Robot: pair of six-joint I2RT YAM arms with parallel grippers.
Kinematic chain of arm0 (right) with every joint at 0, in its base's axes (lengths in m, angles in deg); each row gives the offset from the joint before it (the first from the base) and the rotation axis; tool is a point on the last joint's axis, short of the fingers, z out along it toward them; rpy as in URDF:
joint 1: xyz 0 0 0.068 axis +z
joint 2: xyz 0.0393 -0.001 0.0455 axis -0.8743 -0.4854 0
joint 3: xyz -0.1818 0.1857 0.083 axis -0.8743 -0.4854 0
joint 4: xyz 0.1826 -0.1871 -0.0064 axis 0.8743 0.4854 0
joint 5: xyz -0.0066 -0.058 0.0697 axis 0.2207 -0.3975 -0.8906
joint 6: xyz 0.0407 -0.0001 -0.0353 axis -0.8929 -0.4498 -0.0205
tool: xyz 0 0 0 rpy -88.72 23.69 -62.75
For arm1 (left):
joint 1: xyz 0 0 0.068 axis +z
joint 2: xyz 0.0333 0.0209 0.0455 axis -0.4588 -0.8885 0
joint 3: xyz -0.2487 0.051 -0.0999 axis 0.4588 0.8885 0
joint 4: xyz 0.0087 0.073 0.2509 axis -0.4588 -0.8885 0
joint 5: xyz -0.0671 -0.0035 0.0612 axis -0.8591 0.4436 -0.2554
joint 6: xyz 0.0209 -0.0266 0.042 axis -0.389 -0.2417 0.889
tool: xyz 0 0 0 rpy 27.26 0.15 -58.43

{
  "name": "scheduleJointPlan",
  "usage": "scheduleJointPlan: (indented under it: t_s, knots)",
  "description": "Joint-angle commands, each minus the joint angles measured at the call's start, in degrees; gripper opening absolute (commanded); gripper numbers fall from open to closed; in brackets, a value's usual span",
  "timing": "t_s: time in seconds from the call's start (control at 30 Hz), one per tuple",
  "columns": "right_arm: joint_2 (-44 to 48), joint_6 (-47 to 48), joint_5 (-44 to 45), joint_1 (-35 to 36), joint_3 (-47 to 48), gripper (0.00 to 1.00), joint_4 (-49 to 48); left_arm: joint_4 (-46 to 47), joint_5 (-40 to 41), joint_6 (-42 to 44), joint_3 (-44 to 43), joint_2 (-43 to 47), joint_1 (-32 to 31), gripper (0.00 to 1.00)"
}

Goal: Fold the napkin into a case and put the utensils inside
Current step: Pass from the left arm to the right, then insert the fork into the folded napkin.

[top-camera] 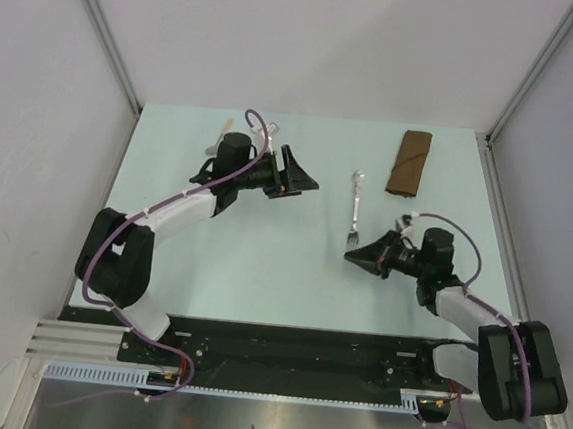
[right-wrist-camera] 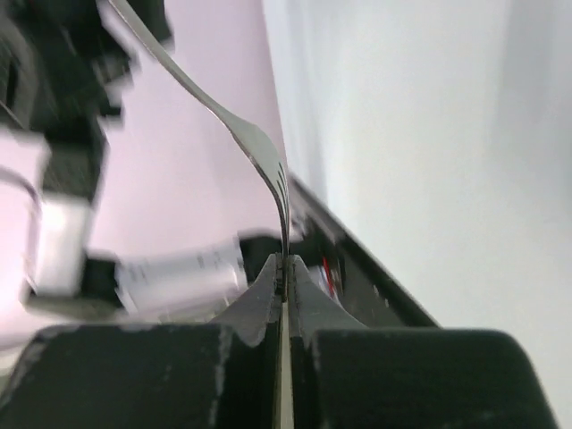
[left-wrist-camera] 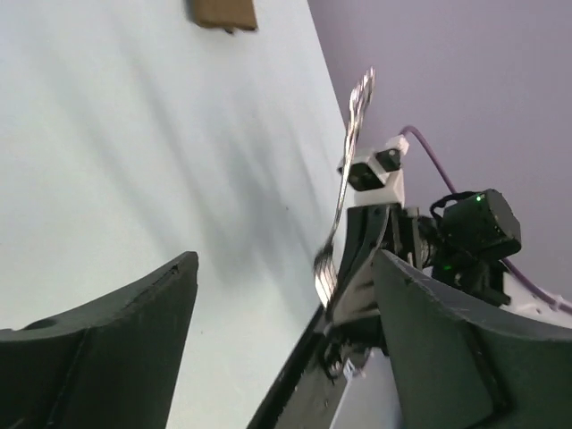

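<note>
Where the fork (top-camera: 356, 206) sits: we find its tine tips pinched in the right jaws, apart from the case (top-camera: 409, 163).
Left jaws: wide, empty.
Risk: we judge this thin grip may let it swivel.

The pale table (top-camera: 262, 263) bears a folded brown case (top-camera: 409, 163) and a utensil (top-camera: 216, 140).
</note>
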Motion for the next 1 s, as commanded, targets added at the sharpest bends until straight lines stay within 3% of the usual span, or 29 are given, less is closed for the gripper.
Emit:
scheduleJointPlan:
  t_s: [0.0, 0.1, 0.2, 0.3, 0.37, 0.47, 0.53, 0.97]
  knots:
    - [0.7, 2.9, -2.0, -17.9, 5.2, 0.0, 18.4, -2.3, 9.9, 0.1, -2.4, 3.7, -1.1, 0.8]
    - [-4.6, 7.1, -3.9, -28.2, 12.7, 0.0, 28.6, -0.9, 9.9, -0.2, -2.7, 2.9, -3.6, 0.77]
    - [-12.4, 13.9, -3.4, -32.5, 21.5, 0.0, 36.4, -0.1, 9.2, -0.2, -2.5, 2.8, -6.1, 0.76]
    - [-18.5, 15.4, -5.8, -34.1, 27.0, 0.0, 36.9, -0.5, 8.0, 0.7, -3.1, 2.9, -8.8, 0.75]
    - [-22.9, 14.4, -6.8, -34.1, 29.0, 0.0, 35.9, -1.0, 6.6, 1.3, -3.2, 2.8, -10.0, 0.76]
    - [-29.8, 21.1, -6.9, -33.6, 37.0, 0.0, 45.0, -0.8, 4.9, 1.1, -3.1, 2.4, -11.2, 0.75]
    - [-34.4, 22.3, -8.8, -33.5, 40.6, 0.0, 45.8, -0.5, 3.5, 0.6, -2.9, 2.2, -11.6, 0.74]
    - [-47.8, 24.8, -7.4, -30.0, 56.9, 0.0, 57.6, 0.1, 1.1, 0.0, -2.3, 2.3, -11.6, 0.73]
